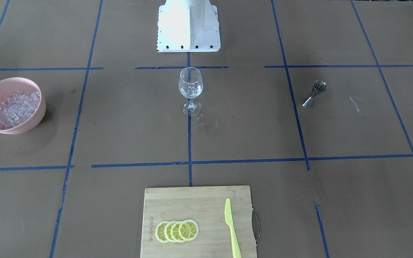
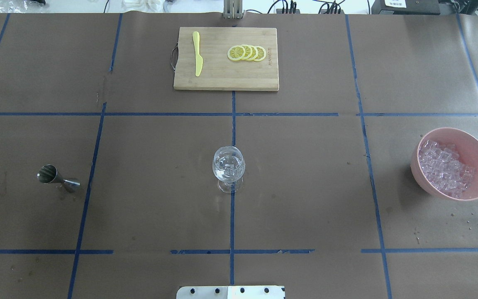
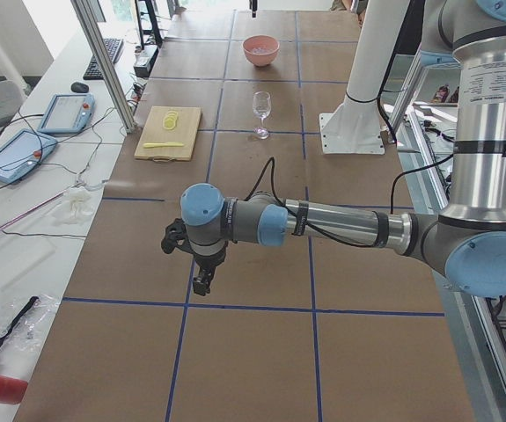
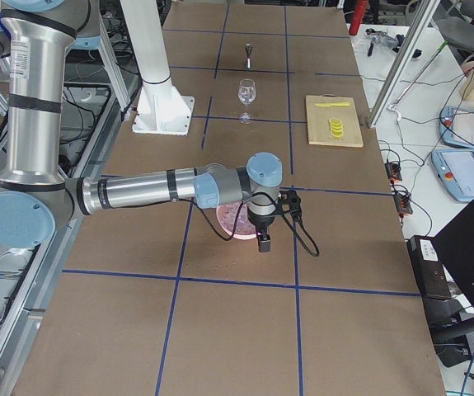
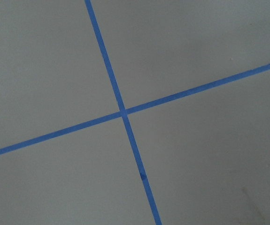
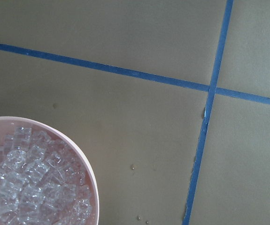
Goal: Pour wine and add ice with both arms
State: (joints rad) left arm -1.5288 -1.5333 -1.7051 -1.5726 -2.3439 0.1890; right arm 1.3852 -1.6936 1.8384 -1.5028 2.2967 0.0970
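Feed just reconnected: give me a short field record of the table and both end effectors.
wine glass: upright at table centre, clear chunks seemingly inside
ice: heaped in pink bowl, robot's right
jigger: standing, robot's left
cutting board: far side, with lemon slices and yellow knife
left end effector: above bare table, state unclear
right end effector: hovering by bowl's rim, state unclear

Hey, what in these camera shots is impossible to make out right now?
Left pincer: fine detail unclear; it shows only in the exterior left view, small and dark.
Right pincer: likewise, mainly in the exterior right view.
Pink bowl: largely hidden behind the right arm in that view.
Wine glass: any liquid inside, too clear to tell.
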